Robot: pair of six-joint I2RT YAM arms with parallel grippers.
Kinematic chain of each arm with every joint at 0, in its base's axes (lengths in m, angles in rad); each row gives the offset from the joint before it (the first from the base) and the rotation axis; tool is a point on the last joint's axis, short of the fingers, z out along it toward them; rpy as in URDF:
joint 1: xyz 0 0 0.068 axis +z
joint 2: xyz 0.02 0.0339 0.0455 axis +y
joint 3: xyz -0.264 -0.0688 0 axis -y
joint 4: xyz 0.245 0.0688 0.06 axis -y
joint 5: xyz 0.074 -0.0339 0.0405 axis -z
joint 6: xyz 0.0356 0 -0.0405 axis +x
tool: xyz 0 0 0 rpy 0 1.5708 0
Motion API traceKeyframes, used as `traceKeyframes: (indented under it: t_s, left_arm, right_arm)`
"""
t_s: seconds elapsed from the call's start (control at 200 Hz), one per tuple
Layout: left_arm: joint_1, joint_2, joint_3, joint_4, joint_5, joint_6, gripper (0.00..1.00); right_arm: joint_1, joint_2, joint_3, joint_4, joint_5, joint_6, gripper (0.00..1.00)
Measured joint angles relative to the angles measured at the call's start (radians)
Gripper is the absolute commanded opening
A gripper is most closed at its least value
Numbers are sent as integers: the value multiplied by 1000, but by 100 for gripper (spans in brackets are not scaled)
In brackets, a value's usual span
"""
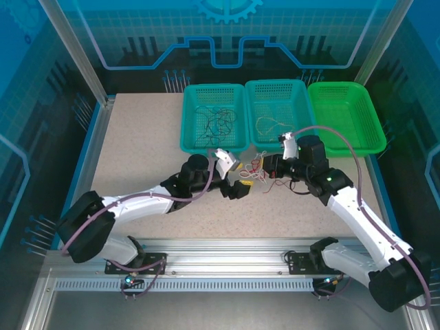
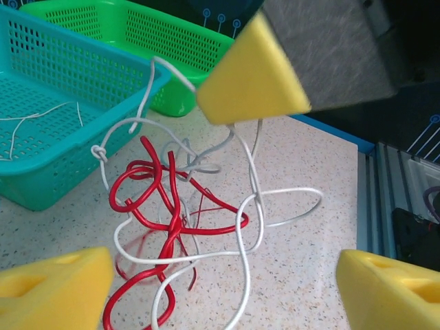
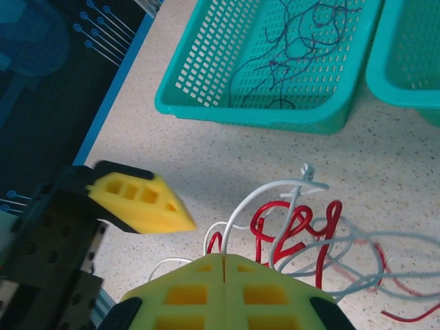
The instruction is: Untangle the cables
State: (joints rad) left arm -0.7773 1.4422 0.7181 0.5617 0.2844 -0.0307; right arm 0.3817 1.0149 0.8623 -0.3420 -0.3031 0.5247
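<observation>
- The middle basket [image 1: 276, 83] stands at the far edge of the tabletop [image 1: 137, 151], in a row of 3.
- The left basket [image 1: 214, 87] stands just left of the middle basket, and the right basket [image 1: 344, 117] just right of it.
- Loose cables [image 1: 271, 124] lie inside the middle basket; other cables [image 1: 218, 122] lie in the basket to its left.
- The tangled cables [image 2: 176, 206] hang from the right end effector in front of the middle basket, near its front wall.
- The right end effector [image 3: 224, 265] is in front of the middle basket, at the tangle.
- The left end effector [image 2: 225, 261] is in front of the middle basket and to its left, beside the tangle.
</observation>
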Motion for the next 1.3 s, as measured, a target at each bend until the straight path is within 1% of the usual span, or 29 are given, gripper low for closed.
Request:
traceKeyframes:
  t_s: [0.04,0.13,0.17,0.25,0.32,0.475,0.63,0.67,0.71,0.745,0.765,0.8,0.825,0.895,0.91,0.95,1.041,1.136,1.216,1.301]
  left_arm:
    - [0,16,0,8,0,1,65]
    - [0,48,0,14,-6,10,36]
    - [0,60,0,14,-9,5,24]
    - [0,75,0,14,-19,-3,8]
    - [0,76,0,21,-23,-10,0]
    - [0,75,0,54,-25,-20,0]
    - [0,75,-2,58,-25,-24,0]
    - [0,75,-2,59,-24,-27,0]
    - [0,75,-2,63,-24,-31,0]
    - [0,75,-3,66,-24,-35,0]
    - [0,75,-3,67,-24,-39,0]
    - [0,75,-3,71,-25,-42,0]
    - [0,75,-3,72,-25,-44,0]
    - [0,75,-3,73,-25,-47,0]
    - [0,75,-3,72,-25,-48,0]
    - [0,75,-3,72,-25,-48,0]
    - [0,75,-3,72,-25,-48,0]
    - [0,75,-3,72,-25,-49,0]
    - [0,75,-3,72,-25,-49,0]
    - [0,75,-3,72,-25,-50,0]
  right_arm:
    - [0,0,6,3,-6,3,0]
    - [1,0,10,11,-17,10,0]
    - [2,0,10,11,-15,13,1]
    - [4,5,10,10,-8,14,3]
    - [5,17,9,3,15,13,5]
    - [5,64,1,-29,100,10,23]
    - [5,126,-17,-77,212,5,27]
    - [5,141,-19,-90,232,3,29]
    - [5,148,-26,-95,250,0,33]
    - [5,146,-35,-98,263,-3,36]
    - [5,144,-40,-98,270,-11,40]
    - [4,134,-55,-95,280,-14,42]
    - [4,124,-68,-91,290,-15,48]
    - [4,89,-109,-81,308,-20,51]
    - [4,80,-119,-80,313,-19,54]
    - [3,60,-142,-76,321,-20,58]
    - [4,20,-196,-31,312,-47,64]
    - [10,-15,-275,62,259,-93,70]
    - [45,-24,-345,151,208,-141,74]
    - [92,-4,-386,223,164,-180,75]
